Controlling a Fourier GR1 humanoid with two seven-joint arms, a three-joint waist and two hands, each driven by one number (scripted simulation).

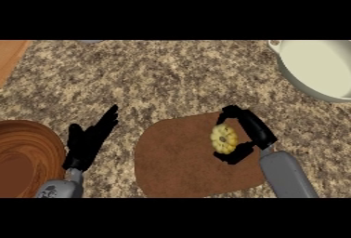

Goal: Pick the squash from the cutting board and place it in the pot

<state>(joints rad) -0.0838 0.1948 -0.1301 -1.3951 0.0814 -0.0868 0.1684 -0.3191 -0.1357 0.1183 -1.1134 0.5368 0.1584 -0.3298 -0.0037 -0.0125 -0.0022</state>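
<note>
Curling round the squash [224, 138], the right hand [256, 129] has fingers and thumb closed on it over the board's [178, 158] right side. Left of the board, the left hand [86, 144] holds nothing, fingers straight. The pot [308, 69] sits well beyond the board's far right corner.

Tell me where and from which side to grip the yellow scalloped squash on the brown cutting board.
Across its rim, from the right, I'd judge: the yellow scalloped squash lies flat near the brown cutting board's right edge, and the right hand curls round it there.
</note>
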